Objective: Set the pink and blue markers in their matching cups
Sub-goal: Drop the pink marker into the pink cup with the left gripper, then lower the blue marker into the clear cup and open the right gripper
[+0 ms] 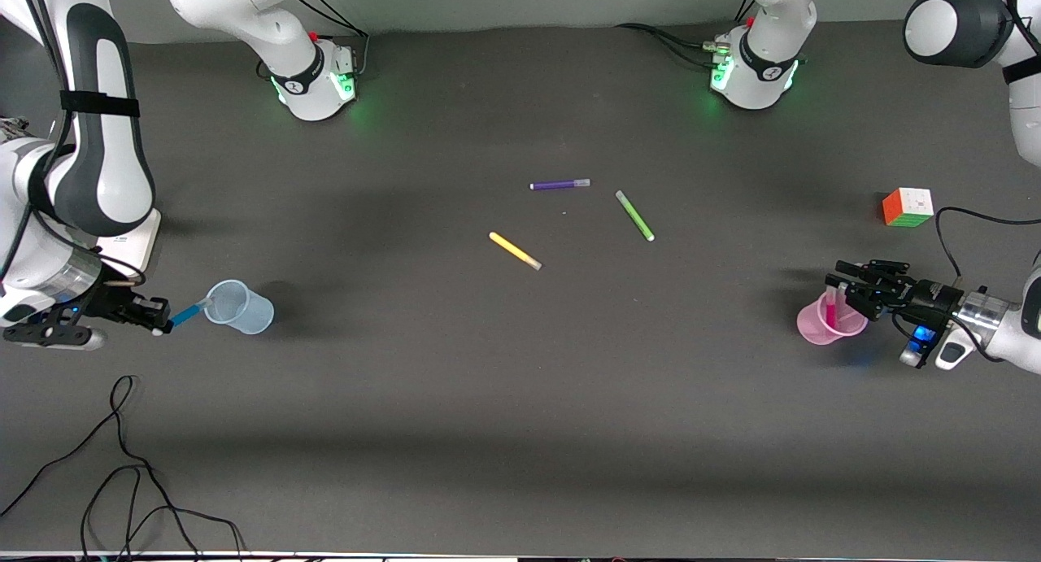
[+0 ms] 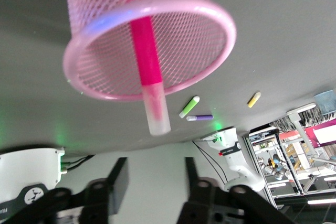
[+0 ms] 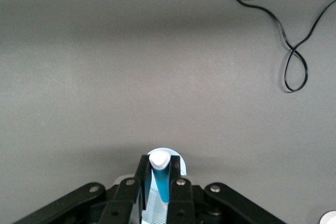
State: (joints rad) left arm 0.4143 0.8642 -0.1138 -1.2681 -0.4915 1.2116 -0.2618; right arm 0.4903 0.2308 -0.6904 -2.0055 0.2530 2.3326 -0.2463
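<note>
While the dark worktop [image 1: 520,399] spreads wide under both arms, the action sits at its two ends. At the right arm's end, the right tool [image 1: 163,318] is clamped narrow on the blue marker [image 1: 189,312], and the marker angles toward the rim of the pale blue cup [image 1: 244,308]; its tip looks to be at or just over the lip, though the front view leaves that hard to call. From the right wrist, the marker's white end [image 3: 159,159] pokes up between the black fingers [image 3: 176,182], gripped tight.

At the left arm's end, the pink cup [image 1: 825,324] already holds the pink marker [image 1: 830,311], standing upright inside. The left tool [image 1: 846,289] hovers right over that cup, fingers spread wide and apart from the marker; in the left wrist view the marker's pale cap [image 2: 156,111] sticks out past the pink rim [image 2: 210,11], free of both fingers [image 2: 118,182].

Around the middle, well apart from either cup, lie the green marker [image 1: 634,215], the yellow marker [image 1: 515,250] and the purple marker [image 1: 559,185]. A colourful puzzle cube [image 1: 908,207] sits near the pink cup, farther from the front camera. A loose black cable [image 1: 122,464] curls near the front edge at the right arm's end.
</note>
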